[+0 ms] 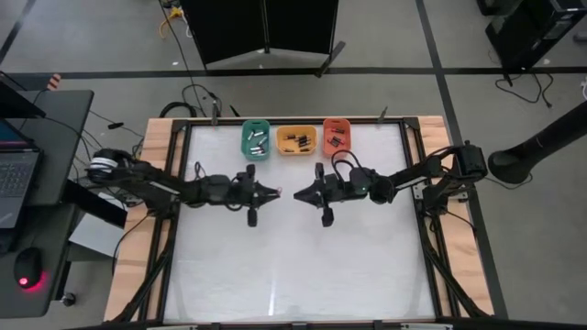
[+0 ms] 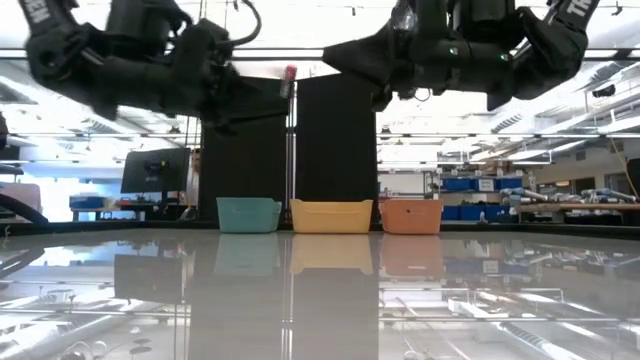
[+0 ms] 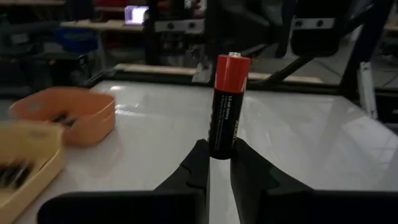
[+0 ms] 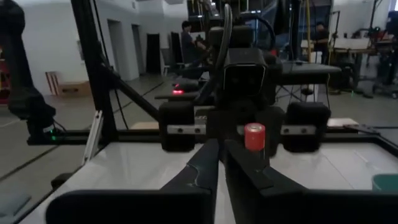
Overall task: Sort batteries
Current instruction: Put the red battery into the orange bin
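Observation:
One battery (image 3: 227,106), black with a red upper end, stands upright in my left gripper (image 3: 219,154), which is shut on it above the table's middle (image 1: 275,192). My right gripper (image 1: 298,194) faces it from the right, a short way off, with its fingers (image 4: 211,158) close together and nothing between them. It sees the battery's red end (image 4: 254,137). More batteries lie in the green tray (image 1: 256,139), the orange tray (image 1: 296,139) and the red tray (image 1: 337,136) at the far edge. My left gripper pinches the battery's black lower end (image 3: 221,148) between its two fingertips. The fingers lie level, pointing toward the table's right side, across the battery. The battery stands upright with its red end up, lifted well clear of the table (image 2: 290,75).
The three trays stand side by side in a row at the far edge, seen low as (image 2: 248,214), (image 2: 331,216), (image 2: 411,215). The white table top (image 1: 293,266) stretches bare toward the near edge. A desk with a laptop (image 1: 14,179) stands left of the table.

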{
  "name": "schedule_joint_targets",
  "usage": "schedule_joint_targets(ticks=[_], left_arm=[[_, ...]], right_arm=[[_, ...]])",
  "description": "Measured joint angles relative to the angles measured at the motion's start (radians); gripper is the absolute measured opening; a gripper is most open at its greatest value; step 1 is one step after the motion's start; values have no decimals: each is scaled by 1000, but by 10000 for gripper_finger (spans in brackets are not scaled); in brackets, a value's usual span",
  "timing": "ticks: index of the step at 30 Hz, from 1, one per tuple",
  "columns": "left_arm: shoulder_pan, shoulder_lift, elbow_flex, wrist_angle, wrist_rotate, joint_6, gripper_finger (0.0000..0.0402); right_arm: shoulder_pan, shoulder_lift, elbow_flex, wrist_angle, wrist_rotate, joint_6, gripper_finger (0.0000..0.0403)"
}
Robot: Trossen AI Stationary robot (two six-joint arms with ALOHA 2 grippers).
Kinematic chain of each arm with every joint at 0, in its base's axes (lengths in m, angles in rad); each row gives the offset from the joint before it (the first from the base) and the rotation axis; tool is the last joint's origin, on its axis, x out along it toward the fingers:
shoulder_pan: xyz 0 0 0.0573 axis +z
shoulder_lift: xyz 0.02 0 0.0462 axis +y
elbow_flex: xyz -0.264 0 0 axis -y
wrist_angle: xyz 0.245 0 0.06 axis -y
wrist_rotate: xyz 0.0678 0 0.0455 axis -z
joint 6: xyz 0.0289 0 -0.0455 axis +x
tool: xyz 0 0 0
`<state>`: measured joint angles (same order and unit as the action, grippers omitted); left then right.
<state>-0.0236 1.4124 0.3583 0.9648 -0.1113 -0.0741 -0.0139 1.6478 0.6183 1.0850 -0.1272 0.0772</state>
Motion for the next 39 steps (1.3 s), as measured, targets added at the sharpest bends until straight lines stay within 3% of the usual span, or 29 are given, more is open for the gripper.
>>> schedule_joint_targets(ticks=[4, 10, 19, 25, 32, 39], left_arm=[[47, 70, 56, 65, 88, 24, 44], [107, 128, 127, 80, 183, 37, 44], [129, 149, 216, 9, 253, 48, 44], [134, 201, 257, 3, 261, 56, 44], [133, 216, 263, 11, 267, 54, 44], [133, 216, 263, 12, 266, 56, 44]], right_arm=[[2, 0, 13, 1, 21, -1, 60], [11, 1, 16, 1, 179, -1, 120], [14, 1, 16, 24, 187, -4, 171], [14, 2, 16, 41, 187, -21, 147], [13, 2, 16, 36, 194, -66, 62], [13, 2, 16, 33, 194, -82, 62]])
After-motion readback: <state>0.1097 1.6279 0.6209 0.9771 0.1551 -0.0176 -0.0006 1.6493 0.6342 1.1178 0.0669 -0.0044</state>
